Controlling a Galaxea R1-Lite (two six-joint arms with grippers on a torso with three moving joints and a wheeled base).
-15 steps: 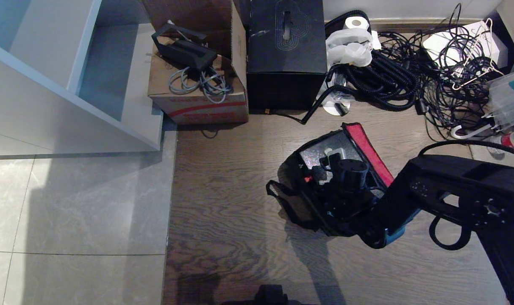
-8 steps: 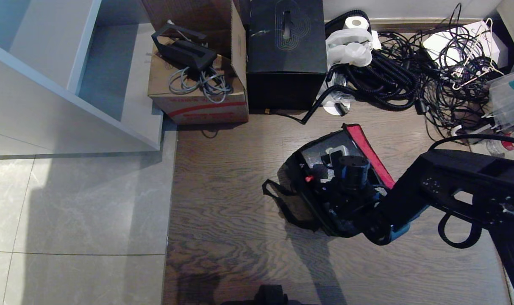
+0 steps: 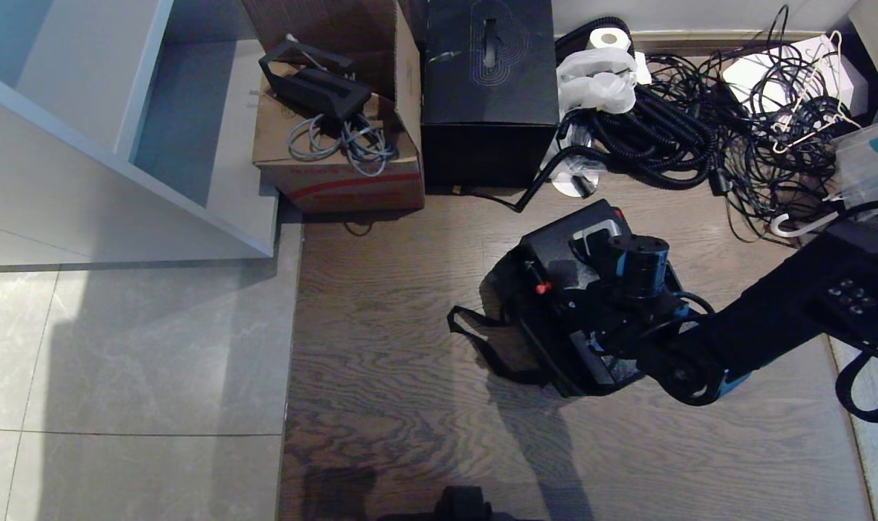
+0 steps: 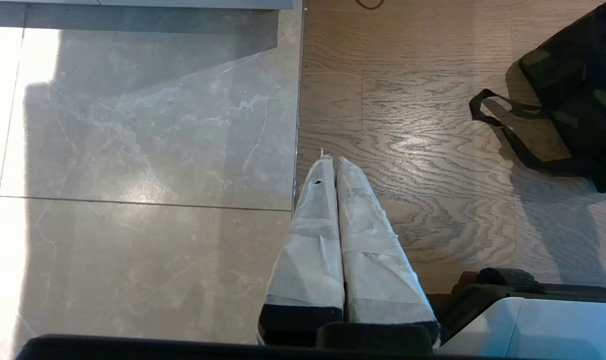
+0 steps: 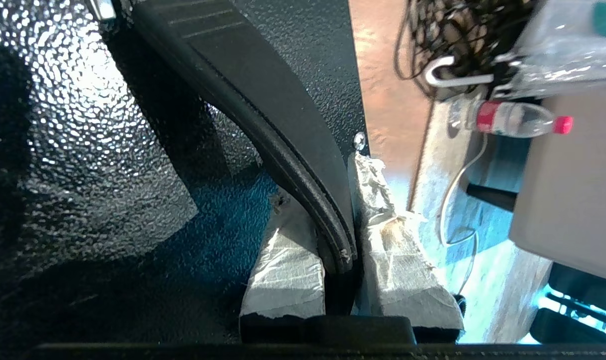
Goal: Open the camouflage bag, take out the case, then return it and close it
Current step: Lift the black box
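The camouflage bag (image 3: 547, 347) stands open on the wood floor, its black strap (image 3: 475, 340) trailing left. A black pebbled case (image 3: 558, 246) with a silver latch (image 3: 599, 233) hangs tilted over the bag's mouth and covers the lining. My right arm (image 3: 757, 325) reaches in from the right. My right gripper (image 5: 327, 190) is shut on the case's black handle (image 5: 283, 130). The left gripper (image 4: 332, 161) hangs shut and empty over the floor, with the bag (image 4: 577, 85) off to one side.
A plain black box (image 3: 489, 79), a cardboard box of cables (image 3: 337, 166) and a tangle of black hoses and wires (image 3: 699, 130) line the far wall. A white shelf unit (image 3: 120, 152) stands at the left. A water bottle (image 5: 512, 119) lies on the floor to the right.
My right arm has lifted and drawn back to the right, bringing the case up out of the bag. The case now covers the bag's red rim and foil lining.
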